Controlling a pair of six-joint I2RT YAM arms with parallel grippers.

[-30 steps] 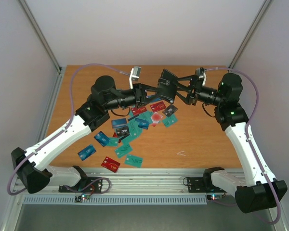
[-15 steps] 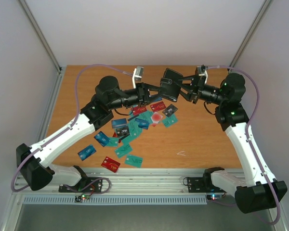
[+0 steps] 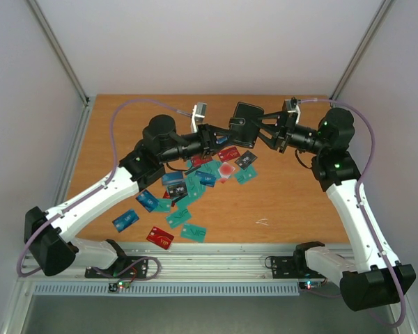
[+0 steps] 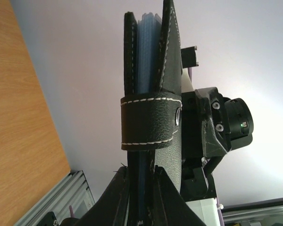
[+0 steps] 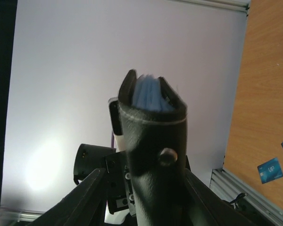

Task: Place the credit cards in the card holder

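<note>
Black card holder (image 3: 249,115) held aloft — left tool (image 3: 225,131) clamps it, right tool (image 3: 260,126) is still part open around it.

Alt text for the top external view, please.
A black card holder is held in the air over the far half of a wooden table, pinched by the left gripper, with the right gripper straddling it. Teal, blue, red and dark credit cards lie scattered on the table below.
</note>
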